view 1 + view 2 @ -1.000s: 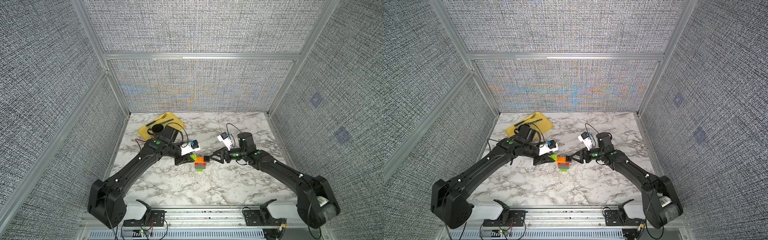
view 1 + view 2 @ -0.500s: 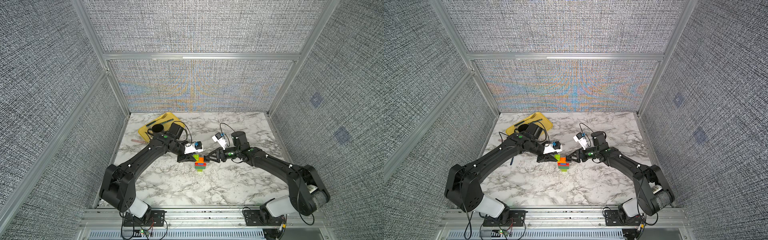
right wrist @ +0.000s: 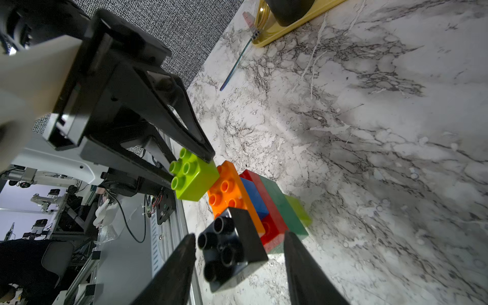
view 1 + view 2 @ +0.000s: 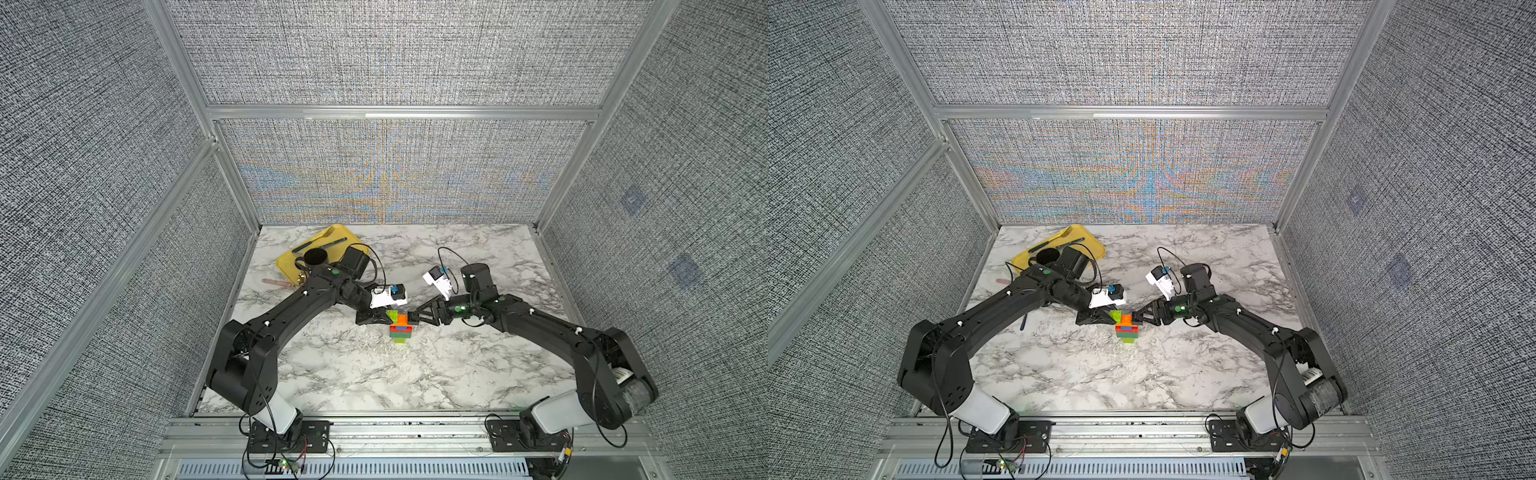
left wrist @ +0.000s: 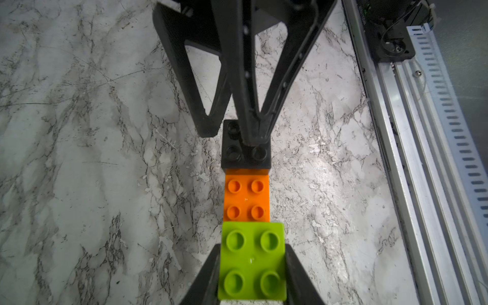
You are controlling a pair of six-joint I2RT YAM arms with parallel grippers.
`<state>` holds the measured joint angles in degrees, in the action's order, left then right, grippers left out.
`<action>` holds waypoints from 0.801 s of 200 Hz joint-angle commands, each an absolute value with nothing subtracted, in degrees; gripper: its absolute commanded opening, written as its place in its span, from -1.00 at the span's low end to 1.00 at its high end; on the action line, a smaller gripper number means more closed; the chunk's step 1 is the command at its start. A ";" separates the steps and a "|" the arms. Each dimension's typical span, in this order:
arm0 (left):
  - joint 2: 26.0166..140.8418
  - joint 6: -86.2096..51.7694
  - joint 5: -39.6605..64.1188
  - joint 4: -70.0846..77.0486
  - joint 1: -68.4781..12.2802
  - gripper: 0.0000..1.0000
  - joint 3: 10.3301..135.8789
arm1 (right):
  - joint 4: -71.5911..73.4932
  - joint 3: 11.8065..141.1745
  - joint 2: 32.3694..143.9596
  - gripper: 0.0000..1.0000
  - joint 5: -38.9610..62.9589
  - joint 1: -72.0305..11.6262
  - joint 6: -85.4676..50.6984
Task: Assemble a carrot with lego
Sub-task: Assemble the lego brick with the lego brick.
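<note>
Two arms are reaching in from the near rail (image 4: 415, 432): the left arm (image 4: 291, 320) and the right arm (image 4: 540, 328) are bending their elbows outward and slanting their forearms low toward the middle of the marble table (image 4: 374, 374), so the grippers are facing each other across the carrot (image 4: 401, 330). That stack is standing on the table, layered lime, dark green, red, blue and orange from the bottom. The left gripper (image 5: 252, 250) is pinching a lime brick (image 3: 194, 179) between its fingers, holding it just over one end of the orange brick (image 5: 247, 196). The right gripper (image 3: 239, 237) is straddling the black brick (image 5: 237, 158) at the orange brick's other end, its fingers standing apart with a gap showing on each side.
</note>
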<state>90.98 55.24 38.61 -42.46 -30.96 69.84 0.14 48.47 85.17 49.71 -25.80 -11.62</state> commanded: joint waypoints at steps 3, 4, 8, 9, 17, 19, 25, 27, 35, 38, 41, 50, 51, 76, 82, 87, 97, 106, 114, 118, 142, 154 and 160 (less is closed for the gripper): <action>91.15 55.63 38.76 -42.28 -30.87 -0.73 69.79 | 0.08 48.86 85.12 0.08 49.20 -25.82 -10.99; 91.14 55.63 38.76 -42.23 -30.86 -0.73 69.79 | 0.04 48.86 85.14 0.08 49.17 -25.78 -10.99; 91.14 55.68 38.76 -42.29 -30.85 -0.73 69.79 | 0.00 48.87 85.14 0.08 49.22 -25.78 -11.02; 91.14 55.66 38.76 -42.29 -30.85 -0.73 69.74 | 0.00 48.87 85.11 0.07 49.17 -25.81 -11.05; 91.20 55.57 38.67 -42.30 -30.85 -0.73 69.70 | 0.00 48.86 85.16 0.06 49.14 -25.77 -11.11; 91.16 55.55 38.65 -42.28 -30.89 -0.73 69.70 | 0.00 48.86 85.14 0.06 49.20 -25.76 -11.08; 91.14 55.55 38.59 -42.28 -30.85 -0.73 69.70 | 0.00 48.71 85.23 0.05 49.09 -25.91 -11.10; 91.19 55.50 38.65 -42.28 -30.87 -0.73 69.63 | 0.00 48.74 85.20 0.04 49.05 -25.86 -11.10; 91.31 55.46 38.54 -42.28 -30.85 -0.72 69.60 | -0.15 48.70 85.25 0.03 48.85 -25.88 -11.01; 91.32 55.46 38.53 -42.32 -30.85 -0.73 69.61 | -0.17 48.68 85.24 0.03 48.74 -25.84 -11.01; 91.41 55.46 38.51 -42.36 -30.86 -0.73 69.68 | -0.24 48.69 85.22 0.02 48.65 -25.85 -10.99; 91.50 55.46 38.34 -42.41 -30.86 -0.73 69.61 | -0.30 48.64 85.20 0.01 48.46 -25.90 -10.99; 91.50 55.46 38.38 -42.43 -30.86 -0.73 69.61 | -0.33 48.58 85.23 0.01 48.49 -25.92 -10.99; 91.58 55.34 37.94 -42.45 -30.85 -0.73 69.69 | -0.52 48.51 85.04 0.00 48.00 -25.90 -11.03; 91.58 55.35 37.88 -42.50 -30.85 -0.73 69.63 | -0.46 48.43 85.14 -0.01 48.04 -25.85 -10.99; 91.68 55.36 37.73 -42.63 -30.85 -0.73 69.70 | -0.53 48.43 85.16 -0.01 48.03 -25.88 -11.00; 91.71 55.28 37.29 -42.80 -30.85 -0.73 69.78 | -0.60 48.42 85.25 -0.02 47.86 -25.89 -10.99; 91.76 55.28 37.09 -42.80 -30.86 -0.73 69.79 | -0.62 48.42 85.27 -0.02 47.90 -25.92 -10.94; 91.85 55.23 37.08 -42.89 -30.89 -0.73 69.79 | -0.78 48.34 85.25 -0.03 47.74 -25.91 -10.92; 91.88 55.13 37.01 -42.82 -30.85 -0.73 69.79 | -0.79 48.34 85.28 -0.03 47.73 -25.90 -10.89; 92.08 55.02 36.76 -42.91 -30.85 -0.74 69.86 | -0.83 48.21 85.32 -0.04 47.57 -25.85 -10.92; 92.11 54.93 36.50 -43.03 -30.86 -0.74 69.92 | -0.88 48.12 85.27 -0.06 47.55 -25.86 -10.90; 92.22 54.85 36.44 -43.20 -30.85 -0.74 69.96 | -0.99 48.10 85.33 -0.06 47.43 -25.88 -10.96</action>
